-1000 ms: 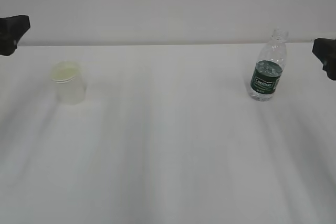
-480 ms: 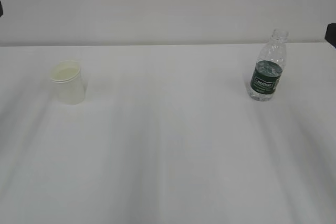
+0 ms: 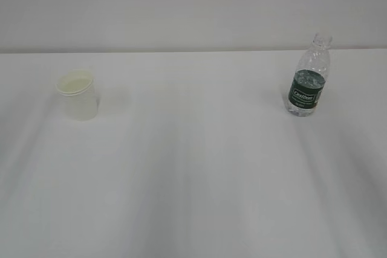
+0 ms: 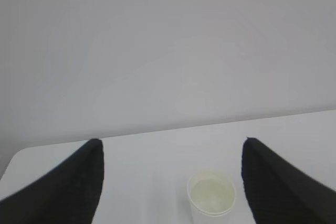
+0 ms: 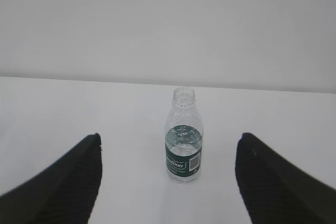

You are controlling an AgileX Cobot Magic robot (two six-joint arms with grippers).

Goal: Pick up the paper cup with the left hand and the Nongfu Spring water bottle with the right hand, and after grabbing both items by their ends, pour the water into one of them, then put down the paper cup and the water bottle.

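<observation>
My main worry from here is knocking things over: the paper cup [image 3: 77, 95] looks light and leans a little in the exterior view, so a finger clipping its rolled rim could tip or skid it, and the C'estbon water bottle [image 3: 309, 77] has no cap, so a nudge near its neck could spill the water [image 5: 184, 139]. Neither arm shows in the exterior view, so I'd be lining up from the wrist cameras alone, which risks a misjudged depth. The left hand [image 4: 170, 182] has its jaws spread wide and holds nothing; the cup sits just ahead, between the fingers and a touch right of centre. The right hand [image 5: 168, 177] is likewise wide open and empty, with the bottle standing upright ahead, roughly centred. The cup is cream-white and tapering, on the left of the table [image 3: 193, 179]; the bottle is clear, ribbed, dark green label, far right, well apart from the cup.
</observation>
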